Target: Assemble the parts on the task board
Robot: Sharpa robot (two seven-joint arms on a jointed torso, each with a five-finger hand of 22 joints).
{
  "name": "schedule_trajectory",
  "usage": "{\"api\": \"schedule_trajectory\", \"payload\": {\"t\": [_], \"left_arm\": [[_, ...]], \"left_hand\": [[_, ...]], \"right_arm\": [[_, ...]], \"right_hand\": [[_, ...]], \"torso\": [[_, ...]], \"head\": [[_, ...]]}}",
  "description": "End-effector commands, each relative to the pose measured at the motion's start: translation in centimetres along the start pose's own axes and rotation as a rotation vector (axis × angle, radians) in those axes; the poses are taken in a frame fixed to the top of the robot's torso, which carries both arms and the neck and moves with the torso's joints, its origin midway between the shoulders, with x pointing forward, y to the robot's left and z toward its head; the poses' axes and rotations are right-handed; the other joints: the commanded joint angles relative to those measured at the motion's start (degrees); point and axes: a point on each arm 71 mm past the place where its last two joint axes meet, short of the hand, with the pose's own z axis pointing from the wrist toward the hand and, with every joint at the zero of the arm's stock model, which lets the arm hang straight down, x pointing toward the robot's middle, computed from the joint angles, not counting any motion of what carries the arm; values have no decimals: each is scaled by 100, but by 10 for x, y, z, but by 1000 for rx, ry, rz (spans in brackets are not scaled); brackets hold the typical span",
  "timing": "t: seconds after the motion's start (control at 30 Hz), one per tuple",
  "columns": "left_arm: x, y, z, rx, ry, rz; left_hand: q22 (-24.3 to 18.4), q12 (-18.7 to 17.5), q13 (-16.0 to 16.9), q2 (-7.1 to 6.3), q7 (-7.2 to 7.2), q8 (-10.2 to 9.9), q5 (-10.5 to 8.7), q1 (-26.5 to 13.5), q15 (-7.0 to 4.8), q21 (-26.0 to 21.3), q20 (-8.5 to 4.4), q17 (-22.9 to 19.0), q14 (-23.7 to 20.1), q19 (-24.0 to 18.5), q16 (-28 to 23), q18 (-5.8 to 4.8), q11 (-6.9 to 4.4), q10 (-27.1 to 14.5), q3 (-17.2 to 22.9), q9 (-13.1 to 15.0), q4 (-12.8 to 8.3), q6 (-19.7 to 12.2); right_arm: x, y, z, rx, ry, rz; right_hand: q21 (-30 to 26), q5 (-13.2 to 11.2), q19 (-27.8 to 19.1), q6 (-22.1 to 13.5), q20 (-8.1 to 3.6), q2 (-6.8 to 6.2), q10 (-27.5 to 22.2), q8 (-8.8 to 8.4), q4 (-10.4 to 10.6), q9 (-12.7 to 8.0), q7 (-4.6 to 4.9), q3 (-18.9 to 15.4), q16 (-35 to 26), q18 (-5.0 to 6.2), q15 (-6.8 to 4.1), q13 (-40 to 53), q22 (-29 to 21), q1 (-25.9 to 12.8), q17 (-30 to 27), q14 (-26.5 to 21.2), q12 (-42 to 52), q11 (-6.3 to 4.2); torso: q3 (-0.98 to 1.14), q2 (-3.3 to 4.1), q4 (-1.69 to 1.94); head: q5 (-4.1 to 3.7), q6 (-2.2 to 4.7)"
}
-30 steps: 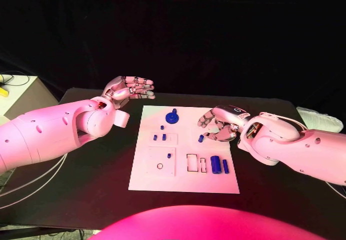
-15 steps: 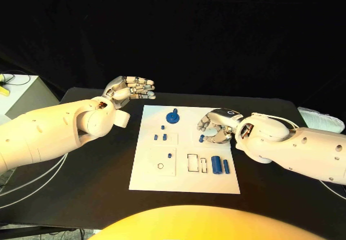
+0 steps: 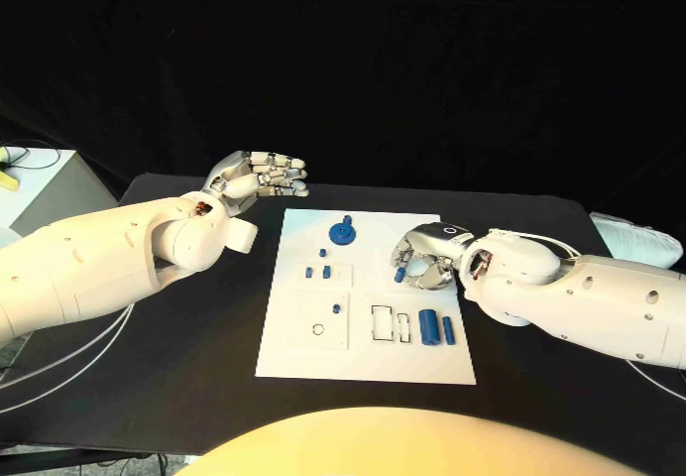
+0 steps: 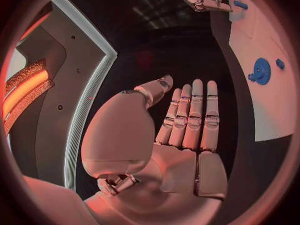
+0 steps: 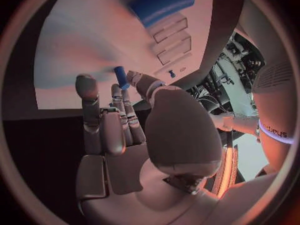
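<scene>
A small blue peg (image 3: pixel 399 274) near the task board's (image 3: pixel 365 367) right edge is being reached for by the lowered right hand (image 3: pixel 427 260), bringing pickup nearer, while the left hand (image 3: pixel 262 177) is held open, empty

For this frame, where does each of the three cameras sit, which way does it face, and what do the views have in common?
Head view: on the robot's head, looking down at the black table and task board; both white arms, left hand and right hand show.
Left wrist view: behind the left hand, looking past its fingers to the task board.
Right wrist view: behind the right hand, facing the task board.
Shared: the round blue part shows in head and left wrist views.
</scene>
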Motion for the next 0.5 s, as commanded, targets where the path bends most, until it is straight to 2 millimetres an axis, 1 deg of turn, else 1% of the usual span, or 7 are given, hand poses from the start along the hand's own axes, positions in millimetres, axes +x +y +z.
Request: {"api": "schedule_trajectory", "payload": {"t": [0.03,0.17,0.5], "left_arm": [[2,-1,0,8,17,-9],[2,-1,0,8,17,-9],[2,-2,0,7,17,-9]], "left_hand": [[6,40,4,36,-5,28,25,3,11,20,10,6,-37,-22,30,56,-2,-29,-29,-6,-9,-33],[6,40,4,36,-5,28,25,3,11,20,10,6,-37,-22,30,56,-2,-29,-29,-6,-9,-33],[6,40,4,36,-5,28,25,3,11,20,10,6,-37,-22,30,56,-2,-29,-29,-6,-9,-33]], "right_arm": [[4,1,1,4,25,-21],[5,1,3,13,19,-19],[6,3,5,20,-6,-14]], "right_hand": [[-22,25,24,51,-21,62,48,42,44,8,-5,6,40,-16,6,5,-4,-4,10,89,36,1],[-13,49,33,96,-24,105,73,62,87,12,-12,40,43,-20,-1,0,11,-20,14,90,50,-6],[9,67,57,201,-37,176,219,118,145,30,-31,119,52,-24,-32,11,45,-17,29,93,125,-41]], "torso": [[-1,-3,-2],[0,-4,2],[-1,-2,0]], "head": [[10,0],[-3,0],[5,0]]}}
